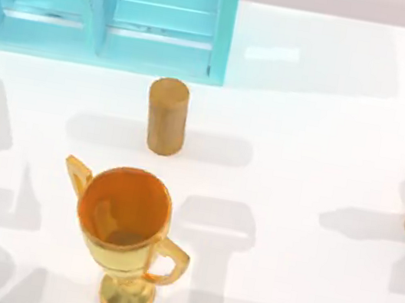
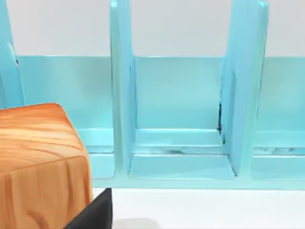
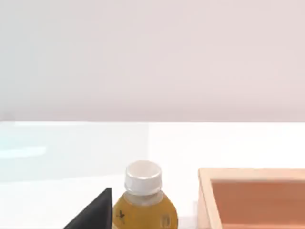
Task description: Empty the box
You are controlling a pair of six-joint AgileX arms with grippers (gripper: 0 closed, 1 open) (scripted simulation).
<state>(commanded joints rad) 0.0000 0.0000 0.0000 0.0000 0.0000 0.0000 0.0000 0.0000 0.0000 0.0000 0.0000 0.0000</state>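
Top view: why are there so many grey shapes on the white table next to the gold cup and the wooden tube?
Those are shadows: in the top view the table carries soft grey patches stretching left and right of the wooden cylinder and beside the trophy cup, so several lights seem to shine; in the left wrist view the box is evenly lit with a faint glossy streak on its floor.

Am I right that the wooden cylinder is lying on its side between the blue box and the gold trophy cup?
Not quite. In the top view the wooden cylinder stands upright on its end, not on its side. The rest holds: it sits on the table between the blue box and the gold trophy cup, apart from both.
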